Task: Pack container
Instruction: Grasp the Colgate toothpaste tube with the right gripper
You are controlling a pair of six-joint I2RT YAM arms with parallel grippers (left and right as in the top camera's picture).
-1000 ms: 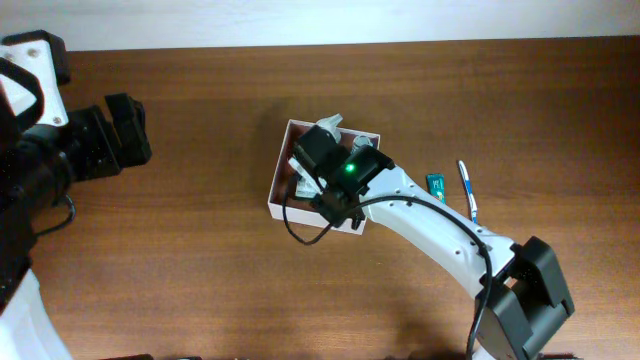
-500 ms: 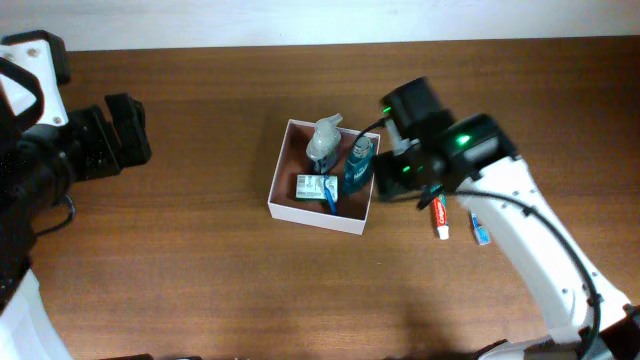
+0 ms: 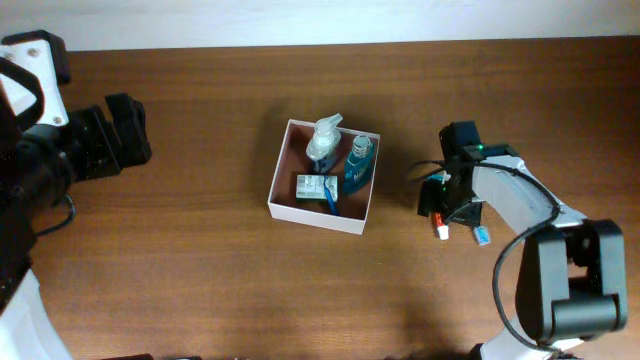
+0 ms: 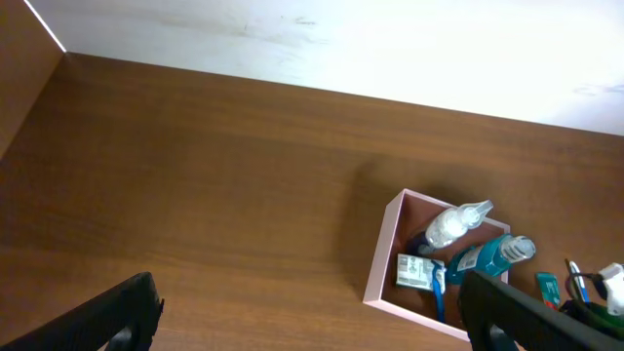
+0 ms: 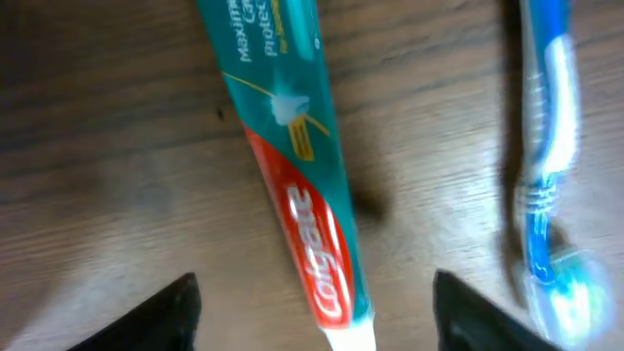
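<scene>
The container, a square shallow box with white walls and a pinkish-brown inside, sits mid-table. It also shows in the left wrist view. It holds a clear spray bottle, a blue bottle, a green-and-white packet and a blue razor. My right gripper is open, low over the table to the right of the container, its fingers on either side of a red-and-teal toothpaste tube. A blue toothbrush lies just right of it. My left gripper is open and empty, far left.
The toothpaste and toothbrush lie on bare wood right of the container, partly under my right arm. The left arm's black body stands at the table's left edge. A pale wall runs along the far edge.
My right arm has left the container, swung to the right and come down over the toothpaste tube. The left arm has not moved.
</scene>
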